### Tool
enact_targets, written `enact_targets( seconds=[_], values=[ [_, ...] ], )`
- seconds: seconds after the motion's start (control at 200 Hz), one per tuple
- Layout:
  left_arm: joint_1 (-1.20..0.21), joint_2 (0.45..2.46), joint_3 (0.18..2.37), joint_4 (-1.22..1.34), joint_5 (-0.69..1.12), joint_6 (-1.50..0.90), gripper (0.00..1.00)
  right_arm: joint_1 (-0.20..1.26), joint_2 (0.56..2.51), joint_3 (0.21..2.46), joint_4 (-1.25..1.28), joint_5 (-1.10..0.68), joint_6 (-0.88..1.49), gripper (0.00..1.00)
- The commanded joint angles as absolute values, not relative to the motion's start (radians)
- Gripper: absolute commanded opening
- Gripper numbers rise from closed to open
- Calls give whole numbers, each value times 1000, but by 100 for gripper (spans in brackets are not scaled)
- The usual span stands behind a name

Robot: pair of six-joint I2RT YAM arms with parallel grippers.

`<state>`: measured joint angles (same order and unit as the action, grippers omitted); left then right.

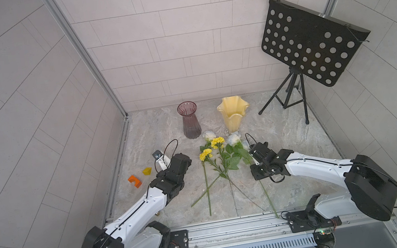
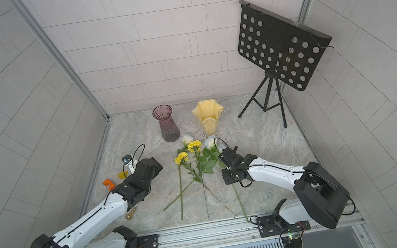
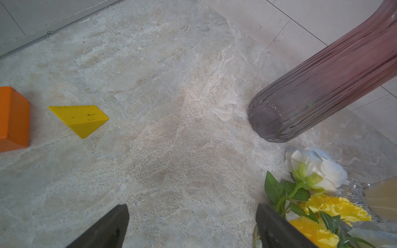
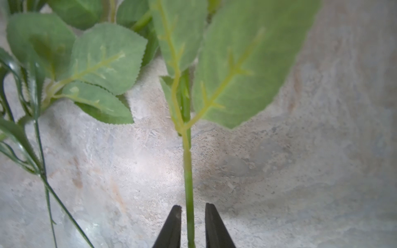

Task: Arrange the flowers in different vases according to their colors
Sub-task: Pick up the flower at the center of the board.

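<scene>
Several flowers lie in a loose fan mid-table: two yellow carnations (image 1: 217, 141) (image 1: 205, 153) and white roses (image 1: 209, 135) (image 1: 234, 139), stems pointing to the front rail. Behind them stand the purple ribbed vase (image 1: 189, 120) and the cream-yellow wavy vase (image 1: 233, 114), both empty. My right gripper (image 4: 191, 207) is low over the rightmost rose's stem (image 4: 189, 189). Its jaws straddle the stem just below the leaves, a thin gap showing on each side. My left gripper (image 3: 193, 216) hovers open over bare table left of the flowers, near the purple vase's base (image 3: 270, 122).
A black perforated music stand (image 1: 310, 41) on a tripod fills the back right corner. An orange block (image 1: 134, 181) and a yellow wedge (image 1: 147, 171) lie at the left edge. A small brass piece (image 2: 130, 214) sits under the left arm. Walls close in on three sides.
</scene>
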<state>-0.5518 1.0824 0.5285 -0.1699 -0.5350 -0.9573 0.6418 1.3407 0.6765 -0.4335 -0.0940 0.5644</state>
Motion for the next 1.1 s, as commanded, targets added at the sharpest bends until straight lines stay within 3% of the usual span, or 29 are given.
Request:
enact_targets(
  seconds=[0.0,0.21,0.365,0.535,0.63,0.715,1.096],
  values=[
    [-552,1087,558,-173,-541,-969,100,649,1322,699,-473,-62,557,17],
    [-551,1087,561,-178,-543,-971,100,649,1319,696,-476,-44,547,16],
    [-551,1086,561,-177,-539,-968,100,649,1357,699,-460,-42,539,29],
    [-551,1086,560,-174,-537,-965,100,649,1395,711,-434,-37,534,30],
    [-551,1083,560,-178,-546,-965,100,650,1406,722,-436,-40,534,20],
    [-551,1078,560,-185,-553,-970,100,653,1393,734,-458,-57,534,0],
    [-551,1065,551,-122,-451,-852,100,682,1104,856,-637,-125,479,0]
  ],
)
